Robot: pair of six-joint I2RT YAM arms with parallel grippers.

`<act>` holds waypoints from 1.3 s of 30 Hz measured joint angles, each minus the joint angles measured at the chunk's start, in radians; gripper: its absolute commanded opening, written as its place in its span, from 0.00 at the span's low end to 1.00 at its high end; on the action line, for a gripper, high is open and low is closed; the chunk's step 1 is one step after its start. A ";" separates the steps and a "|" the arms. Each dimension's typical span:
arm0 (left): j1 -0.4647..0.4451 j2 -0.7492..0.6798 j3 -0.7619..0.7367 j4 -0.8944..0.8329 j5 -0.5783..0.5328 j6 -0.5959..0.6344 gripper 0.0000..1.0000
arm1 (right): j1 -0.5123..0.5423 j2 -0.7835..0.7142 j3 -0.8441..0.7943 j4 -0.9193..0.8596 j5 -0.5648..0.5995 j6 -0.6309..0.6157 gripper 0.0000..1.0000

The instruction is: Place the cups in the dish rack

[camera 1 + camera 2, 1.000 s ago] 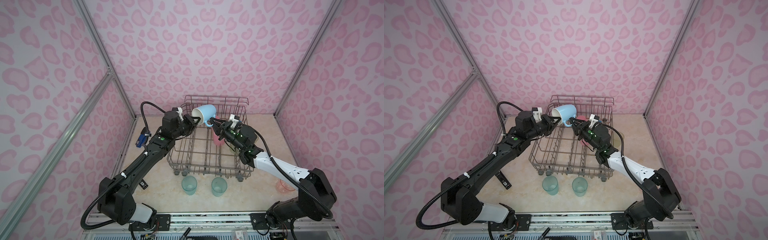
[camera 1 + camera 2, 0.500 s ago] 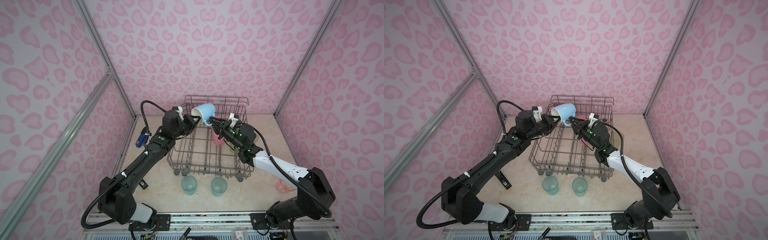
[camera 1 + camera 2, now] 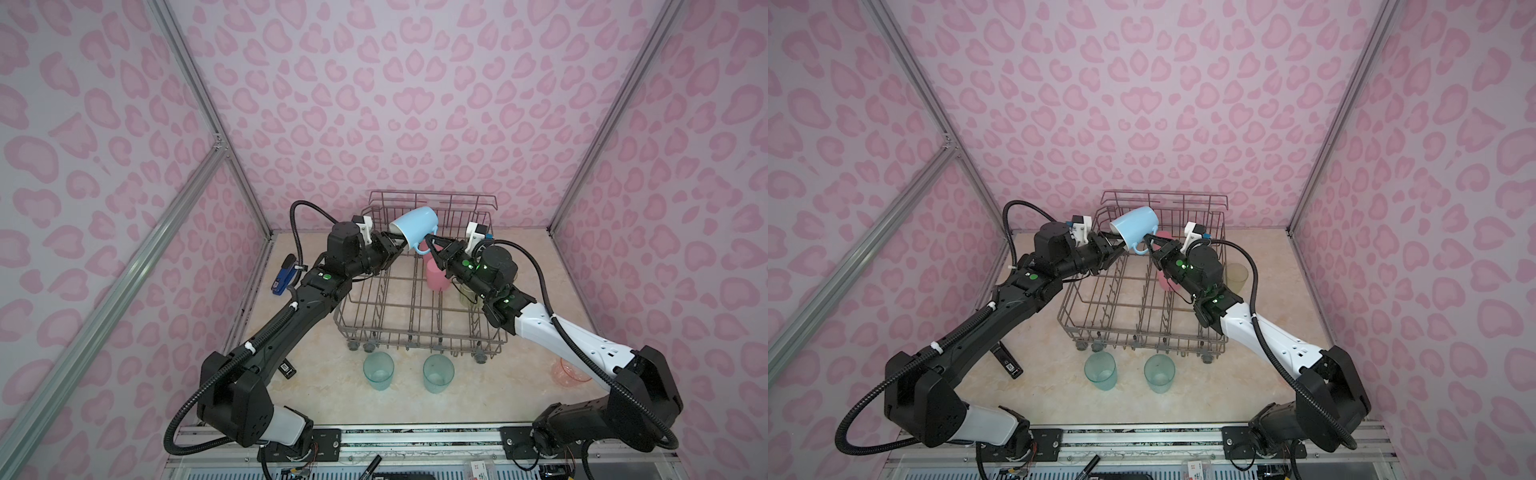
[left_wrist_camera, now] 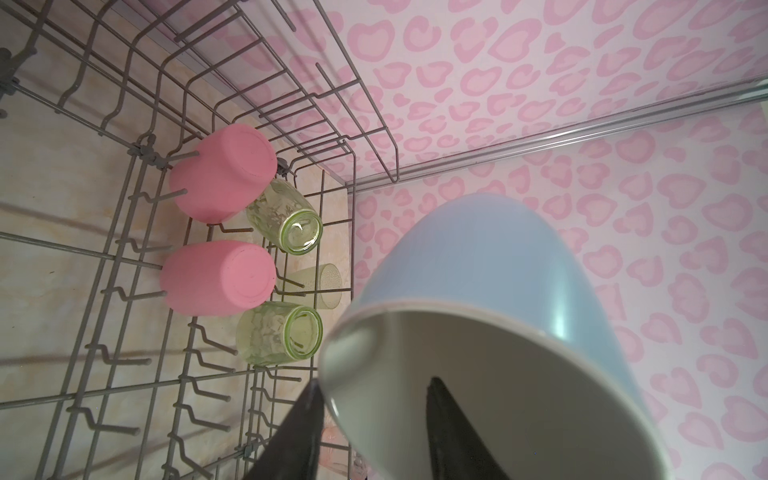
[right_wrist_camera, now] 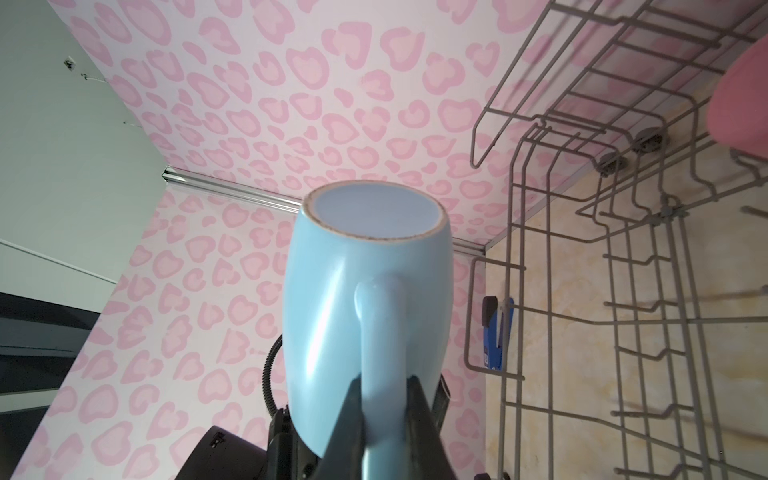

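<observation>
Now wider than before: left claw (image 4: 374,382) at rim of blue mug (image 4: 498,270)

Blue stapler (image 3: 286,272) near wall; black block (image 3: 288,370) (white label) on tabletop (image 3: 332,399).

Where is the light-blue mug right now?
In both top views the light-blue mug hangs tilted above the far side of the dish rack, left of centre. The right gripper is shut on its handle, and the left gripper has its open jaws straddling the rim.

Top views look down from the front; close wrist cameras, seemingly opposed, share the mug (image 4: 519,270)
</observation>
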 measured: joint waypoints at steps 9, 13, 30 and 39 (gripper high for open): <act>0.013 -0.020 -0.004 -0.061 -0.001 0.059 0.73 | 0.003 0.006 0.027 -0.088 0.059 -0.114 0.00; 0.021 -0.055 -0.007 -0.152 -0.024 0.127 0.77 | 0.015 0.023 0.070 -0.146 0.101 -0.195 0.00; 0.142 -0.239 -0.062 -0.653 -0.220 0.550 0.89 | 0.129 0.241 0.333 -0.418 0.339 -0.673 0.00; 0.181 -0.251 -0.045 -0.801 -0.309 0.698 0.89 | 0.165 0.412 0.480 -0.462 0.428 -0.928 0.00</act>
